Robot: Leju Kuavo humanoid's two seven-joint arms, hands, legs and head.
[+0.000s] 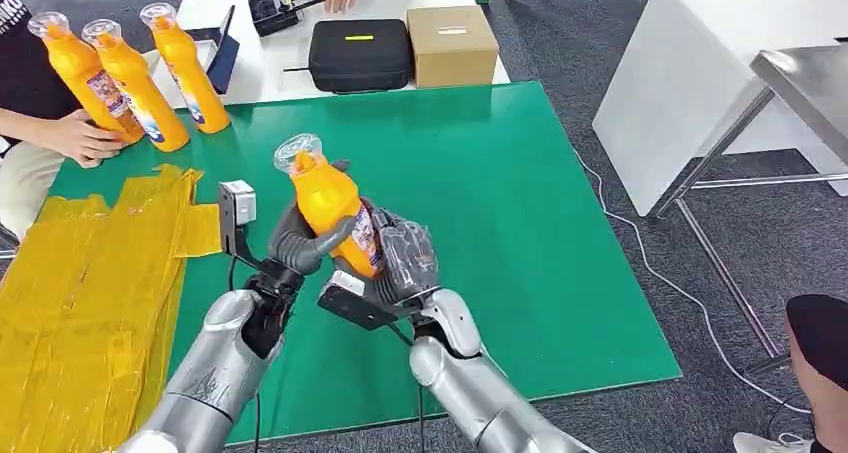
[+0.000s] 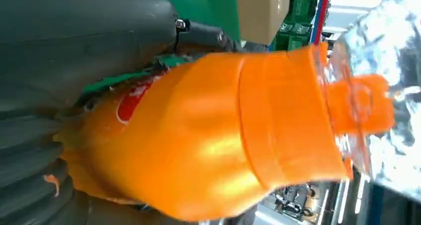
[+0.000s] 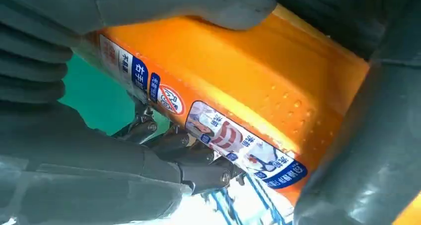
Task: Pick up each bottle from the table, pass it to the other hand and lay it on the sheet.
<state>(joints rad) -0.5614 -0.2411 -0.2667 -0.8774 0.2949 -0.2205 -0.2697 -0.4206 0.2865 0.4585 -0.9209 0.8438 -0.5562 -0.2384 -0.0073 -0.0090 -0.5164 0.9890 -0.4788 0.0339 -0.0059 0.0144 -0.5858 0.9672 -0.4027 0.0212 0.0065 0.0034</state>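
An orange bottle (image 1: 325,198) with a clear cap is held upright, slightly tilted, above the green mat (image 1: 520,203). My left hand (image 1: 295,241) wraps its upper body and my right hand (image 1: 400,263) grips its labelled lower part. The left wrist view has the bottle (image 2: 213,145) close up beside the left hand (image 2: 74,41). Seen from the right wrist, the right hand (image 3: 74,155) closes around the labelled side of the bottle (image 3: 238,81). Three more orange bottles (image 1: 130,83) stand at the mat's far left corner. A crumpled yellow sheet (image 1: 90,283) lies at the left.
A person's hand (image 1: 80,138) rests by the leftmost standing bottle. Behind the mat, a white table carries a black case (image 1: 360,55) and a cardboard box (image 1: 452,45). A white table (image 1: 700,63) and a steel table (image 1: 800,83) stand at the right; a person's knee (image 1: 820,353) shows bottom right.
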